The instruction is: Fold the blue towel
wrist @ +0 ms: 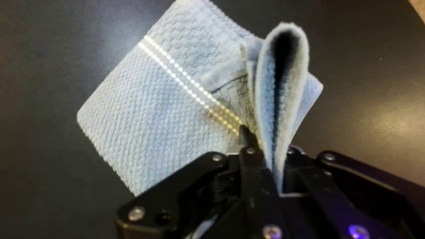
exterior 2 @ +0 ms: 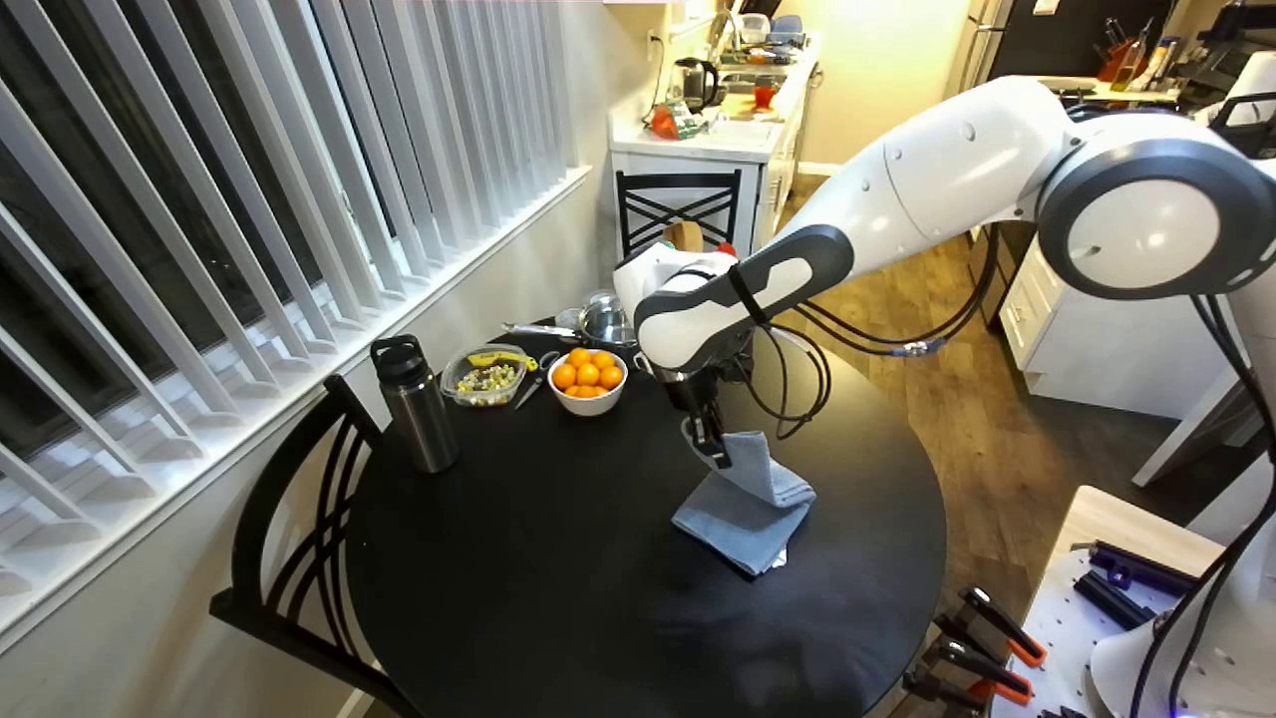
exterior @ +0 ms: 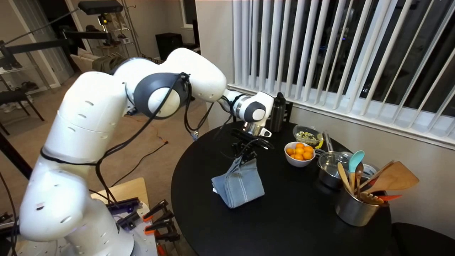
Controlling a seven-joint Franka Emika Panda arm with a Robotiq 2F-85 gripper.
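One towel [exterior: 245, 186], in gripper [exterior: 248, 158] (rest on tbl [exterior: 295, 217])

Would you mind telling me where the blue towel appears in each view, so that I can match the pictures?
In an exterior view: the blue towel lies just right of centre, below mid-height.
In an exterior view: it lies right of centre, below mid-height.
In the wrist view: it spans the upper and central picture, its raised fold right of centre.
Shared landmark: the gripper, pinching the towel in all three.

White arm [exterior: 161, 101] arched forward, elbow high; wrist [exterior: 254, 110] bent down; pincer [exterior 2: 718, 455] pointing downward, fingers [wrist: 251, 169] clamped.
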